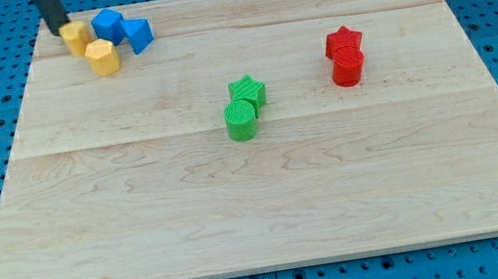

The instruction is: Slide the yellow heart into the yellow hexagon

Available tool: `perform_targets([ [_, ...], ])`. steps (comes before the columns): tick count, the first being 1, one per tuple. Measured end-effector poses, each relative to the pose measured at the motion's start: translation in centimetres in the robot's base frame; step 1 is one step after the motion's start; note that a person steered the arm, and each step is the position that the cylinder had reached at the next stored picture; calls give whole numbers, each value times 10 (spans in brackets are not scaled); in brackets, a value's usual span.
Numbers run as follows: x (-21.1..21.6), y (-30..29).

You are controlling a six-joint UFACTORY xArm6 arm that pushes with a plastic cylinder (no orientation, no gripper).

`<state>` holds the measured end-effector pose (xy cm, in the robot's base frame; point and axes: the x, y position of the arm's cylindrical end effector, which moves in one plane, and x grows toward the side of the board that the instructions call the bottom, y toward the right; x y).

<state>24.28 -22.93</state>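
The yellow heart [74, 37] sits near the board's top left corner. The yellow hexagon [102, 56] lies just below and right of it, touching or nearly touching. My tip [61, 30] is at the heart's upper left edge, touching it. The dark rod rises from there out of the view's top.
A blue block [108, 26] and a blue triangular block [138, 34] sit right of the yellow pair. A green star [248, 91] and green cylinder [240, 120] are at the middle. A red star [343, 42] and red cylinder [348, 67] are at the right. The wooden board [269, 206] has its top left corner close by.
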Motion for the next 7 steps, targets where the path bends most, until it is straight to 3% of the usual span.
perform_targets([
  [1, 53, 2],
  [2, 65, 8],
  [3, 43, -57],
  [4, 20, -12],
  [6, 63, 14],
  [7, 46, -53],
])
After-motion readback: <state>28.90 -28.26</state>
